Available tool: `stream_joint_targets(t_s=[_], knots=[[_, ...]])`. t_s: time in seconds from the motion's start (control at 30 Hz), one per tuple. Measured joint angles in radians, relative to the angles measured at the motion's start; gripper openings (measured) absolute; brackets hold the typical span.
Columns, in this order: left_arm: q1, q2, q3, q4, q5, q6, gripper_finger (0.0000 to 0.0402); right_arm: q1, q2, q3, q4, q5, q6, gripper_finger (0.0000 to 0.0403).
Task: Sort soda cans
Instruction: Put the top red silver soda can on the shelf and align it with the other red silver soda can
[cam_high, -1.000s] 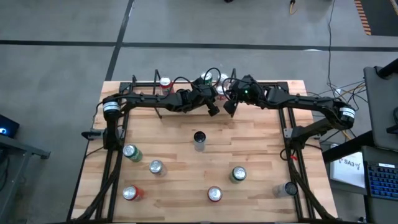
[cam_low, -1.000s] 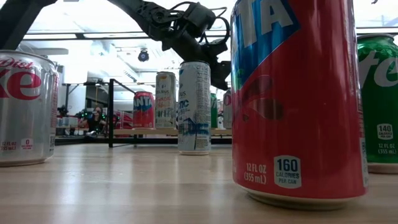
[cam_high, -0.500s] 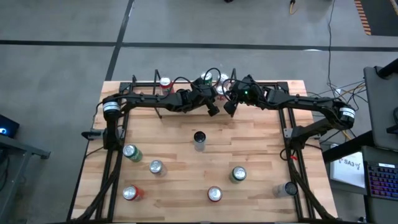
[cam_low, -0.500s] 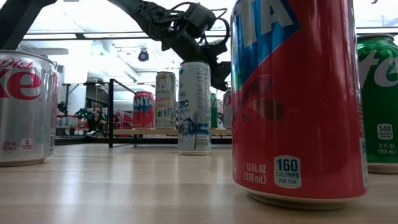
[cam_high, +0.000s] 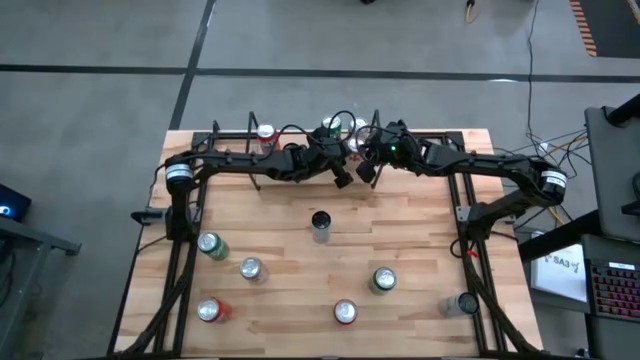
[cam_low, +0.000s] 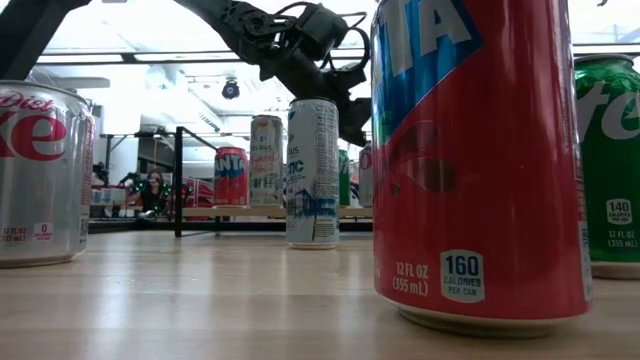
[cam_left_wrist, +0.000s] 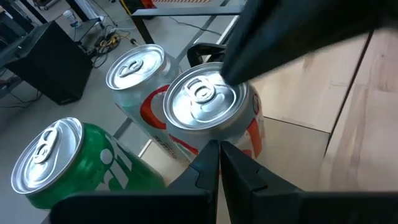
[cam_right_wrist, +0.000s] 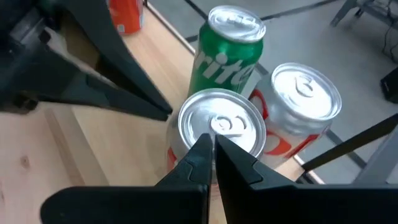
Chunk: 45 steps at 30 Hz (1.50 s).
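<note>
Three soda cans stand close together at the table's far edge (cam_high: 345, 130): a green one (cam_left_wrist: 68, 168), a silver-and-red one (cam_left_wrist: 134, 68), and a third silver-and-red can (cam_left_wrist: 202, 99) nearest both arms. My left gripper (cam_left_wrist: 219, 152) comes at this third can from the table's left and my right gripper (cam_right_wrist: 209, 146) from the right, both shut, so their tips meet at it (cam_high: 355, 168). The can's foot is hidden. My left gripper lays its shut fingertips (cam_right_wrist: 166, 114) against the third can's wall just under the rim (cam_left_wrist: 214, 138), on the side toward the table's left. The fingers slant down from the left. The can stands upright. My right gripper holds its shut fingertips (cam_left_wrist: 229, 74) at the can's rim (cam_right_wrist: 202, 127) on the side toward the table's right, slanting down; I cannot tell whether they touch it.
A red can (cam_high: 265, 133) stands farther left on the far edge. A tall can (cam_high: 320, 225) stands mid-table. Several more cans dot the near half (cam_high: 212, 245) (cam_high: 383, 280) (cam_high: 345, 312), three of them close before the low camera (cam_low: 480, 160). Black frame rails (cam_high: 190, 250) run along both sides.
</note>
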Motion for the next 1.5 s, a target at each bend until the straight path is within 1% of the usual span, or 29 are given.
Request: stream_joint_targets(t_s=[0.27,0.53,1.1,1.27,1.5], knots=[[0.000,0.000,0.000,-0.004,-0.002,0.000,0.0000,0.000,0.010,0.000,-0.017,0.001,0.052,0.0011],[0.003,0.000,0.000,-0.003,-0.009,0.000,0.0000,0.010,-0.016,-0.001,-0.033,-0.010,0.059,0.0011],[0.023,0.000,0.000,0.000,-0.011,0.000,0.0000,0.011,-0.018,-0.001,-0.050,-0.012,0.097,0.0011],[0.025,0.000,0.000,0.000,-0.011,0.000,0.0000,0.014,-0.019,-0.001,-0.052,-0.062,0.131,0.0011],[0.030,0.000,0.000,-0.001,-0.011,0.001,0.0000,0.020,-0.019,-0.001,-0.054,-0.072,0.133,0.0011]])
